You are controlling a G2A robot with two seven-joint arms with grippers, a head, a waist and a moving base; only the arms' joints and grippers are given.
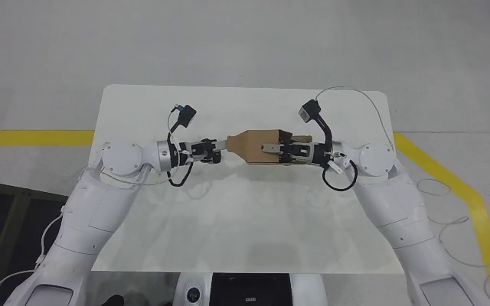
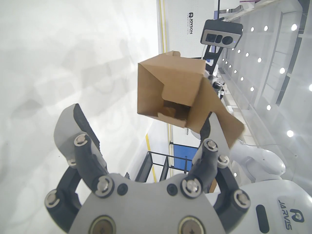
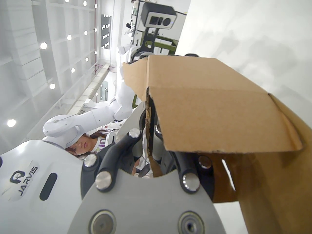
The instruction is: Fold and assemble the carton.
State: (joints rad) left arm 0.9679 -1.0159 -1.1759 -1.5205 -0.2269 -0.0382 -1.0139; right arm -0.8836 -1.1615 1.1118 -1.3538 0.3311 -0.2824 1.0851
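Left end effector [image 2: 143,115] is spread wide at the carton's [image 2: 175,81] open end, with one finger [image 2: 207,130] behind a loose flap [image 2: 219,113]. Right end effector [image 3: 148,132] pinches a wall at the opposite end. The brown, partly folded carton sits over the tabletop's [image 1: 245,229] middle, well in from every edge.

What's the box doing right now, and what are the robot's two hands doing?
carton, partly folded, one end open with a loose flap
left gripper, open, holding nothing, at the carton's open end
right gripper, shut on the carton's other end
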